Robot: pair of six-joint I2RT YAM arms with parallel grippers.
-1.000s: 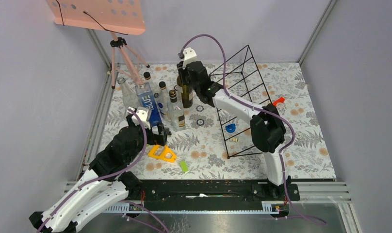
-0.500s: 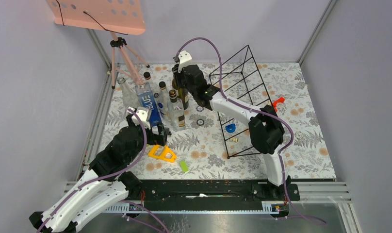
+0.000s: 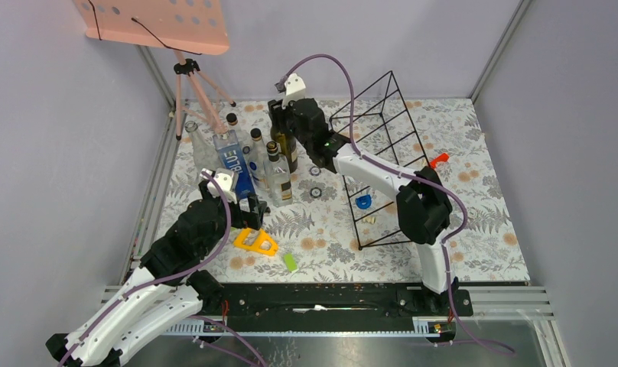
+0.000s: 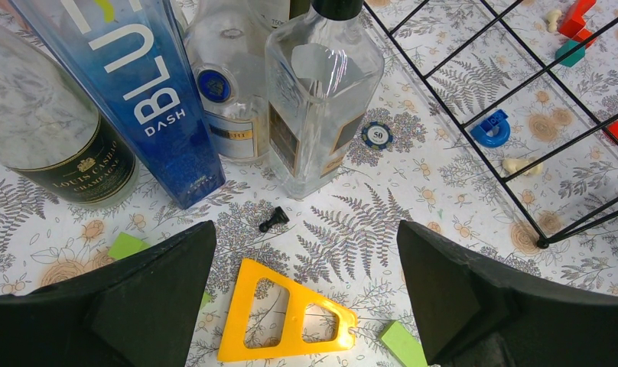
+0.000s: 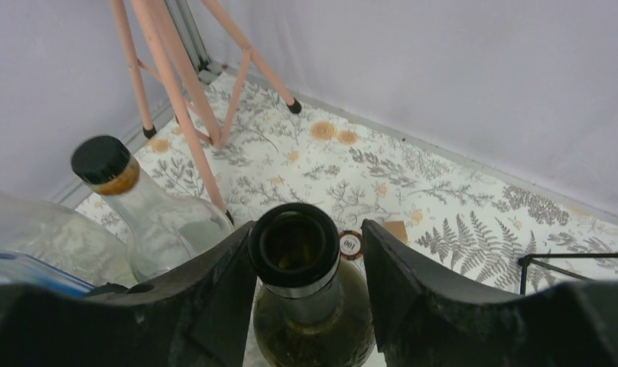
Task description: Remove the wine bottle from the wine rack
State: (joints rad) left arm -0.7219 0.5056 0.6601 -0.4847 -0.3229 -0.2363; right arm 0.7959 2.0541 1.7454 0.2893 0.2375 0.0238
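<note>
Wine bottle (image 3: 290,155) stands upright on the worktop (image 3: 482,222), directly beneath the right claw (image 3: 292,116) and off the wine rack (image 3: 378,141), which lies to that claw's right.

Right wrist: the neck points straight up between the fingers (image 5: 214,294), with a gap on one side, so it is apparently unclamped.

Left wrist: the left claw (image 4: 306,256) gapes wide and empty, well short of the bottle.
</note>
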